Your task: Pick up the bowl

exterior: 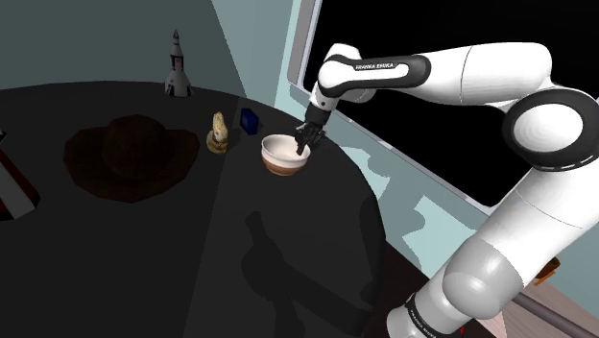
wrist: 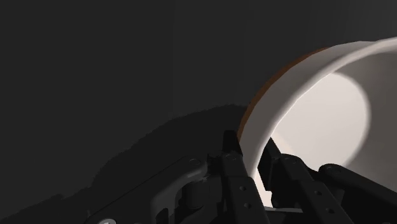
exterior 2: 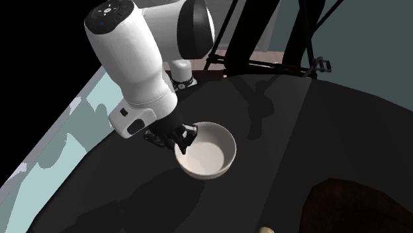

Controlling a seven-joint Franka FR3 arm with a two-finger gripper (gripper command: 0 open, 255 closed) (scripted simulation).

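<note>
A bowl point(exterior: 280, 154), white inside with a brown outside, is on the dark round table point(exterior: 288, 250) near its far edge. My black gripper point(exterior: 302, 147) comes down onto the bowl's rim on the side toward the window. In the second exterior view the gripper point(exterior 2: 183, 140) clasps the rim of the bowl point(exterior 2: 210, 153), with one finger inside and one outside. The wrist view shows the fingers point(wrist: 233, 167) pinching the wall of the bowl point(wrist: 318, 114), so the gripper point(wrist: 254, 162) is shut on it. Whether the bowl's base still touches the table I cannot tell.
A dark brown hat point(exterior: 130, 156) lies on the table toward the shoulder view's left. A small pale figurine point(exterior: 220, 133) and a blue object point(exterior: 250, 120) stand close to the bowl. A rocket model point(exterior: 176, 65) stands at the far edge. A window frame point(exterior: 307, 67) lies behind the arm.
</note>
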